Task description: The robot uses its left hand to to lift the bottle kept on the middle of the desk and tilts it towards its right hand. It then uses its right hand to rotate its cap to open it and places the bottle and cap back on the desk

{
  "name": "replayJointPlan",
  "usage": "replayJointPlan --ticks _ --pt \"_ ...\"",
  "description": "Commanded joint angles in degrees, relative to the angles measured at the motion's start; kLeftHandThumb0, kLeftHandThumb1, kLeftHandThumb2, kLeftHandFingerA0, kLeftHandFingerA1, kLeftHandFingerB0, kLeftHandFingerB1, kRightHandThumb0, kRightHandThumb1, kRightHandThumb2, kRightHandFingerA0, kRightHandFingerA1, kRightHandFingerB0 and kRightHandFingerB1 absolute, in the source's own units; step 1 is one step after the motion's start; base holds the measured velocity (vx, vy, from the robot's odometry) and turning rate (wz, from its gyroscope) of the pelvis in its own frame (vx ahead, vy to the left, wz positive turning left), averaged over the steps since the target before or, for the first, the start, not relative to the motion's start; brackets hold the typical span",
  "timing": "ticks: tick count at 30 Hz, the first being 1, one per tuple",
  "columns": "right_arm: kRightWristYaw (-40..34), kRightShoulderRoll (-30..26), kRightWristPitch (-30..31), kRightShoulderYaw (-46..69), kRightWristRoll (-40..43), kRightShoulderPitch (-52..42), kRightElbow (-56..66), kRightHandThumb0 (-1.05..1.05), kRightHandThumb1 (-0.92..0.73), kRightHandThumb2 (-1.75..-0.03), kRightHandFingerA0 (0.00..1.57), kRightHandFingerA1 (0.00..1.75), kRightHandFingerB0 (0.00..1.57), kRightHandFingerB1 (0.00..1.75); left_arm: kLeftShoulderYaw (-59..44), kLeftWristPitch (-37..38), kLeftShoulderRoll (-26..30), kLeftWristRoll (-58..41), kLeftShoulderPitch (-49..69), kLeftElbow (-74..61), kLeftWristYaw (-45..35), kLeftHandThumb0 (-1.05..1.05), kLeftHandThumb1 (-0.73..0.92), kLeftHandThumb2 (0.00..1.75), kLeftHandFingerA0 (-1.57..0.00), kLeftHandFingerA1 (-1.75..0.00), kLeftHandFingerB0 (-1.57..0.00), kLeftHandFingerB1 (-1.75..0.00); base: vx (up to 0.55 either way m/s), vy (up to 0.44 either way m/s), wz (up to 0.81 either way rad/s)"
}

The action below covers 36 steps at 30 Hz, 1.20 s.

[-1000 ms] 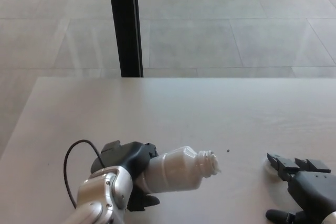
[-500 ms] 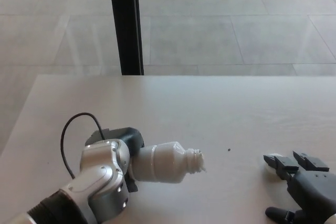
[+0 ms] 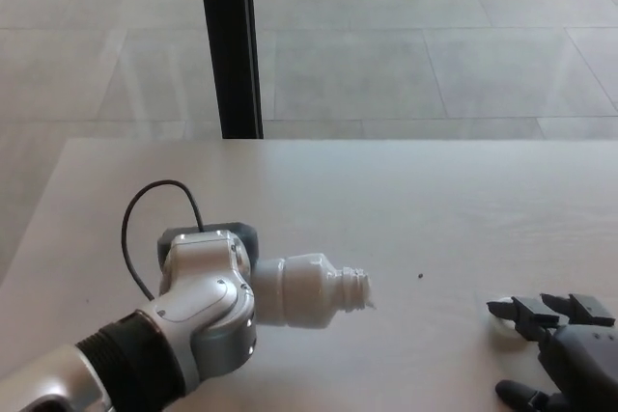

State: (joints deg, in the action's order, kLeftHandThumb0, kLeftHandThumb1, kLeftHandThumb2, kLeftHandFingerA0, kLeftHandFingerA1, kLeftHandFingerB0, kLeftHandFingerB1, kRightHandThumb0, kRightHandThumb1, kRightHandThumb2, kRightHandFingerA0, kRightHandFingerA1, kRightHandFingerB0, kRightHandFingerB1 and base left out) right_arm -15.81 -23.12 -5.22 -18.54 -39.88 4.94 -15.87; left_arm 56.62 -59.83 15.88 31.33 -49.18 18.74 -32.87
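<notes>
A white plastic bottle (image 3: 301, 288) is held in my left hand (image 3: 235, 237), lying almost sideways above the desk with its neck pointing to my right. The threaded mouth (image 3: 355, 288) is bare, with no cap on it. Most of the left hand's black fingers are hidden behind my silver wrist. A small white cap (image 3: 500, 319) lies on the desk at the lower right, partly under the fingertips of my right hand (image 3: 568, 352). That hand rests low by the near edge with its fingers spread and nothing held in it.
The pale wooden desk (image 3: 386, 200) fills the lower view, with its far edge across the middle. A black vertical post (image 3: 229, 41) stands behind it on a tiled floor. A black cable (image 3: 145, 209) loops from my left wrist. A tiny dark speck (image 3: 421, 275) lies on the desk.
My left arm has pushed further onto the desk, carrying the bottle left and a little up. My right hand has barely moved, its fingertips still partly over the cap.
</notes>
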Motion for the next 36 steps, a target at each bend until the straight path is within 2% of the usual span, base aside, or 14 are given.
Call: replayJointPlan --ticks 1,2,3,4,6,7,8,9,12,16,20,25,26,36 --pt "-5.0 1.1 -4.2 1.4 1.2 -1.8 -1.7 -0.57 -0.47 -0.82 0.07 0.65 0.32 0.58 3.1 -2.4 0.3 -0.3 2.8 2.6 -6.1 -0.42 0.73 0.61 -0.79 -1.09 -0.66 -0.70 0.00 0.000 0.00" --pt "-5.4 1.2 -4.4 1.6 1.4 -2.0 -1.7 -0.56 -0.47 -0.81 0.07 0.66 0.32 0.58 4.2 -0.5 0.7 -0.1 2.6 3.0 -7.2 -0.52 0.74 0.62 -0.55 -0.74 -0.55 -0.62 0.00 0.000 0.00" --pt "-5.9 1.5 -4.9 2.0 1.5 -2.1 -1.8 -0.56 -0.47 -0.81 0.07 0.66 0.32 0.58 5.8 1.9 1.2 0.2 2.2 3.5 -8.7 -0.52 0.74 0.62 -0.55 -0.74 -0.55 -0.62 0.00 0.000 0.00" --pt "-6.4 1.7 -5.6 2.3 1.8 -2.3 -2.0 -0.55 -0.48 -0.82 0.08 0.68 0.33 0.59 6.4 1.2 1.2 0.6 2.7 2.1 -8.6 -0.69 0.70 0.62 -0.17 -0.49 -0.15 -0.35 0.00 0.000 0.00" --pt "-6.7 1.9 -6.0 2.6 1.8 -2.3 -2.1 -0.55 -0.48 -0.82 0.08 0.68 0.33 0.59 6.7 0.9 1.3 0.8 2.8 1.5 -8.8 -0.69 0.70 0.62 -0.17 -0.49 -0.15 -0.35 0.00 0.000 0.00" --pt "-6.8 2.0 -6.1 2.8 1.9 -2.4 -2.1 -0.53 -0.48 -0.82 0.10 0.68 0.34 0.59 5.1 -0.4 0.3 0.0 3.6 1.3 -7.7 -0.80 0.51 0.89 0.00 -0.28 0.00 -0.17 0.00 0.000 0.00" --pt "-7.2 2.2 -6.4 3.1 2.1 -2.5 -2.2 -0.53 -0.48 -0.82 0.11 0.69 0.34 0.59 1.6 -3.0 -1.6 -1.5 5.1 0.9 -5.7 -0.87 0.51 0.86 0.00 -0.21 0.00 -0.04 0.00 0.000 0.00" --pt "-7.5 2.4 -6.5 3.4 2.1 -2.5 -2.4 -0.48 -0.63 -0.59 0.03 0.89 0.39 0.53 -1.6 -4.1 -2.9 -2.2 6.6 0.3 -3.9 -0.80 0.47 0.85 0.00 -0.23 0.00 -0.08 0.00 0.000 0.00" --pt "-7.8 2.7 -6.9 3.9 2.1 -2.3 -2.6 -0.48 -0.64 -0.58 0.04 0.89 0.39 0.52 -4.9 -3.4 -4.4 -1.4 8.9 0.2 -1.8 -0.84 0.50 0.87 0.00 -0.20 0.00 -0.05 0.00 0.000 0.00" --pt "-10.2 3.7 -8.7 5.5 3.3 -2.4 -3.4 -0.45 -0.64 -0.57 0.10 0.89 0.42 0.53 -14.7 1.6 -8.6 -0.7 19.4 -4.7 11.8 -0.82 0.46 0.79 0.00 -0.22 0.00 -0.04 0.00 0.000 0.00" --pt "-11.3 4.0 -10.4 6.1 3.7 -2.2 -3.7 -0.44 -0.64 -0.57 0.12 0.95 0.44 0.53 -19.1 3.2 -12.0 0.6 24.7 -5.8 18.6 -0.78 0.47 0.81 0.00 -0.27 0.00 -0.09 0.00 0.000 0.00" --pt "-11.9 4.1 -12.0 6.9 4.2 -2.4 -3.7 -0.45 -0.65 -0.57 0.13 1.03 0.46 0.55 -22.1 4.2 -13.8 1.2 27.1 -4.8 20.4 -0.87 0.51 0.83 0.00 -0.24 0.00 -0.03 0.00 0.000 0.00" --pt "-12.1 4.1 -12.1 7.0 4.1 -2.5 -3.8 -0.45 -0.64 -0.58 0.11 1.12 0.45 0.55 -22.3 4.2 -13.8 1.5 27.5 -4.9 20.4 -0.87 0.53 0.84 0.00 -0.25 0.00 -0.05 0.00 0.000 0.00" --pt "-13.1 5.0 -14.3 8.0 3.8 -1.8 -4.5 -0.46 -0.68 -0.58 0.14 0.99 0.47 0.54 -24.1 5.1 -14.3 3.4 28.3 -4.2 21.4 -0.89 0.57 0.91 0.00 -0.28 0.00 -0.10 0.00 0.000 0.00"
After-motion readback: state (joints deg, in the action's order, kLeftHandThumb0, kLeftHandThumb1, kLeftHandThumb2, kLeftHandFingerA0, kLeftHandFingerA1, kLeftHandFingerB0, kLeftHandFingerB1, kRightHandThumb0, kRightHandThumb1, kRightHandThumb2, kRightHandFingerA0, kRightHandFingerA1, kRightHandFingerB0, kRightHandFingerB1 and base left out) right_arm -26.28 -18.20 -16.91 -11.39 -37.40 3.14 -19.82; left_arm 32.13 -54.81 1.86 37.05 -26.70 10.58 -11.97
